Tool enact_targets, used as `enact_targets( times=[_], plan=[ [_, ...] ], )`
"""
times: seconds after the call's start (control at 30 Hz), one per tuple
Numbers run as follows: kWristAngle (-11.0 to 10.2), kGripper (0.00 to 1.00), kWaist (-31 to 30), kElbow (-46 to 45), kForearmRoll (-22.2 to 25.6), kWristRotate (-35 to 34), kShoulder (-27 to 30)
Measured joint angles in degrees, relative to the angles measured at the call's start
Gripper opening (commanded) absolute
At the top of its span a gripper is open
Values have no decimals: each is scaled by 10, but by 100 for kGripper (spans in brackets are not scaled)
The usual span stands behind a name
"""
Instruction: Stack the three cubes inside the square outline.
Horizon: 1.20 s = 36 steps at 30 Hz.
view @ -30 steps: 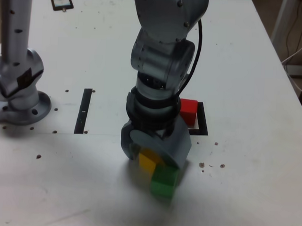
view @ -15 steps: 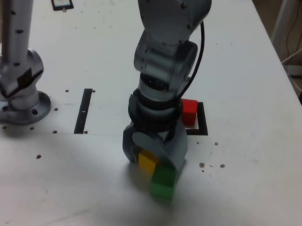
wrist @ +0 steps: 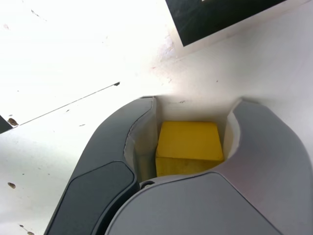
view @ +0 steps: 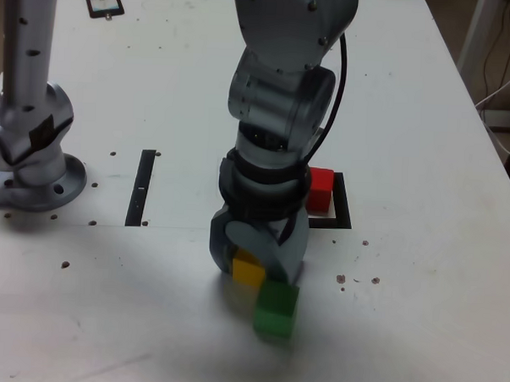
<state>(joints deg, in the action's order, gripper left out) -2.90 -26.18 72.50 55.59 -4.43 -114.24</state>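
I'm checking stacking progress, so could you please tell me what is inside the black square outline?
The red cube sits inside the square outline, with nothing on top of it. The arm covers the outline's left part in the exterior view, so that part stays unseen.

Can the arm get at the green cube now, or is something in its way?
Probably not at once. The gripper has its jaws around the yellow cube, so it is occupied. The green cube itself lies uncovered on the table, beside the yellow one.

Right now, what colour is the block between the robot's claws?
Yellow; the wrist view shows it best, between the gripper's jaws.
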Motion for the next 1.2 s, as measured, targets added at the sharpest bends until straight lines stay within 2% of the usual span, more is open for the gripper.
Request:
enact_targets(
  times=[0.13,0.3,0.4,0.6,0.73,0.83,1.2],
  plan=[
    [-15,23,3,4,0,0,0],
    [-28,21,5,11,13,0,0],
    [-29,21,6,26,45,0,6],
    [-31,21,16,102,142,1,53],
    [-33,21,50,163,197,16,59],
    [-35,21,84,198,219,31,55],
    [-39,21,183,237,237,58,3]
  ],
)
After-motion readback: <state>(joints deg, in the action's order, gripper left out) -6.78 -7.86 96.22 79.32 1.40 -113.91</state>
